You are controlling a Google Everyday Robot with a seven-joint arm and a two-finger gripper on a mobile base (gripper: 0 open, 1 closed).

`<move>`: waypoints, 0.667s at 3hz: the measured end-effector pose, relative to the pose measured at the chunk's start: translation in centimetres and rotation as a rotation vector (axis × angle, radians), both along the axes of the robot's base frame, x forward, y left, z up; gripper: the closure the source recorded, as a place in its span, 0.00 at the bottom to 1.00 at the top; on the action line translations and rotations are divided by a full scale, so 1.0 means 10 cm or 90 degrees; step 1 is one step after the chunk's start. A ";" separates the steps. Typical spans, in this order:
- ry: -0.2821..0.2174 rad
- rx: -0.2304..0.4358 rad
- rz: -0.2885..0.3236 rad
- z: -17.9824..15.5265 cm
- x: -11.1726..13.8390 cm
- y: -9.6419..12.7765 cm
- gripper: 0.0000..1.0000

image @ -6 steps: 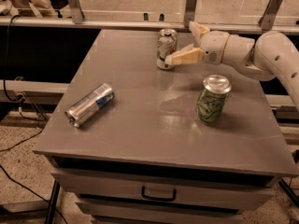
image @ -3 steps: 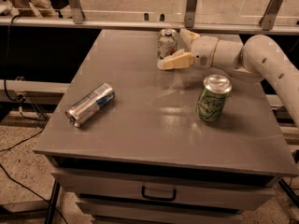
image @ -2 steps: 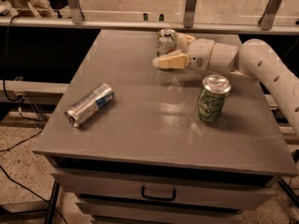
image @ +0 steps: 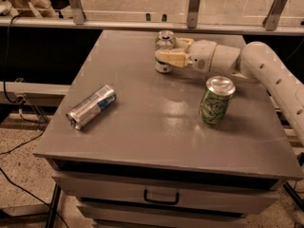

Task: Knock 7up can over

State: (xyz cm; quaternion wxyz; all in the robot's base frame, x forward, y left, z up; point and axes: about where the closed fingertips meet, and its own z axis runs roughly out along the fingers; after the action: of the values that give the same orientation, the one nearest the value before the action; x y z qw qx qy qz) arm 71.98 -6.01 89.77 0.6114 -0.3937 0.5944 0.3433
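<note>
The 7up can (image: 164, 42) stands upright at the far middle of the grey table (image: 142, 127); it is pale with a silver top. My gripper (image: 167, 51) reaches in from the right on a white arm. Its cream fingers (image: 172, 57) lie across the front and right side of the can, against it, hiding the can's middle.
A darker green patterned can (image: 216, 101) stands upright right of centre, just in front of my arm. A silver-and-blue can (image: 91, 107) lies on its side at the left. A rail with metal posts (image: 192, 6) runs behind the table. A drawer (image: 161, 196) sits below the front edge.
My gripper has moved left along the table's far side until its fingers reach the 7up can. The can still stands upright. The other two cans have not moved.
</note>
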 end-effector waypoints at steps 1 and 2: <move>-0.010 -0.030 0.015 0.13 0.01 0.00 0.93; -0.008 -0.085 0.023 0.31 -0.01 -0.15 1.00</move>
State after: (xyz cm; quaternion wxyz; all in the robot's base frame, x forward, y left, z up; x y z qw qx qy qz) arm 71.86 -7.47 92.83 0.5810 -0.4464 0.6052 0.3114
